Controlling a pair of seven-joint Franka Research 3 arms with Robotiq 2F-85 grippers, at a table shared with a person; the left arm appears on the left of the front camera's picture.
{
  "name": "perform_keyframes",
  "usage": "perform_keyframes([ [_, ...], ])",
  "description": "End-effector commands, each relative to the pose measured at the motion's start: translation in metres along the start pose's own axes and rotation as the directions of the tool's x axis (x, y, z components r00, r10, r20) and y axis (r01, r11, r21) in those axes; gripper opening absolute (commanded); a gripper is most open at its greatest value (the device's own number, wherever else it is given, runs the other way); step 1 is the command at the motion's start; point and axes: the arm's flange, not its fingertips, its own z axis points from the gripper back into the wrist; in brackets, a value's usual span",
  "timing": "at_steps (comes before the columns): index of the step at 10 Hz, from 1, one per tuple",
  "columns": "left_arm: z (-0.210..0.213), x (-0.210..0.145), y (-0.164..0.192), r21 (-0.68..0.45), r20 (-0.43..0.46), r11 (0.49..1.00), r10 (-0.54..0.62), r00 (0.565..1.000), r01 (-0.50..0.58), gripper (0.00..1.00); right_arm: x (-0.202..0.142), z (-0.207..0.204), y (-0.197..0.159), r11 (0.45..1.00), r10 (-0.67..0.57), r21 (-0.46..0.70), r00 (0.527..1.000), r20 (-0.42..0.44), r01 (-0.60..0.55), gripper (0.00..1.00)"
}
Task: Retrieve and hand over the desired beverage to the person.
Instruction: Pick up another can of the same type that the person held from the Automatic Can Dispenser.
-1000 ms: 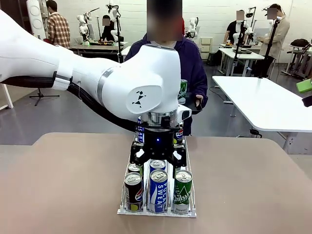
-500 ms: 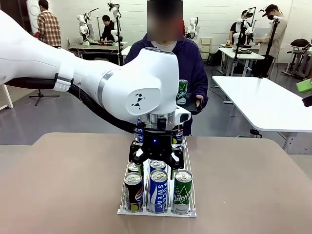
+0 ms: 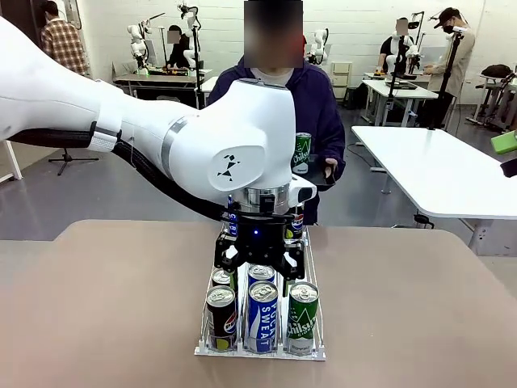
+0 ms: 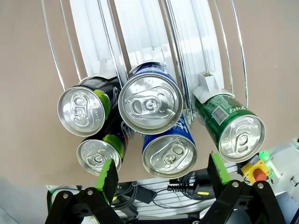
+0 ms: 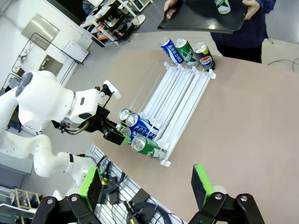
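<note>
Front view: the left hand (image 3: pixel 259 267), fingers spread and gripping nothing, hangs over the cans (image 3: pixel 262 311) in a rack (image 3: pixel 258 352) on the counter (image 3: pixel 420 307). The person (image 3: pixel 319 105) stands across it beside a green can (image 3: pixel 302 152).

Left wrist view: green fingers (image 4: pixel 109 175) stand wide on either side of a blue can (image 4: pixel 169 156).

Right wrist view: the right hand (image 5: pixel 147 182), wide open and empty, hangs high above the counter. The person's tray (image 5: pixel 196 21) carries the green can.

The person (image 3: pixel 320 109) in a dark purple jacket stands upright, holding a black tray (image 5: pixel 196 19) bearing a green can (image 3: pixel 302 152).
</note>
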Motion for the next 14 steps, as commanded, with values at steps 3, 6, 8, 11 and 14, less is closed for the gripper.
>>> perform_keyframes([
  [3,0.0,-0.002,-0.001,0.006,-0.004,1.0,0.006,1.0,-0.006,1.0,-0.001,-0.001,-0.001,1.0,0.003,-0.012,1.0,-0.002,-0.003,1.0],
  [6,-0.002,0.001,0.0,0.008,0.013,0.999,0.037,0.999,-0.037,1.0,-0.001,-0.001,-0.001,1.0,0.003,-0.012,1.0,-0.002,-0.003,1.0],
  [8,-0.006,0.001,-0.002,0.008,0.019,0.999,0.041,0.999,-0.041,1.0,-0.001,-0.001,-0.001,1.0,0.003,-0.012,1.0,-0.002,-0.003,1.0],
  [11,-0.008,0.001,-0.008,0.018,0.011,0.999,0.037,0.999,-0.037,1.0,-0.001,-0.001,-0.001,1.0,0.003,-0.012,1.0,-0.002,-0.003,1.0],
  [14,-0.011,0.0,-0.01,0.027,-0.002,0.999,0.033,0.999,-0.033,1.0,-0.001,-0.001,-0.001,1.0,0.003,-0.012,1.0,-0.002,-0.003,1.0],
])
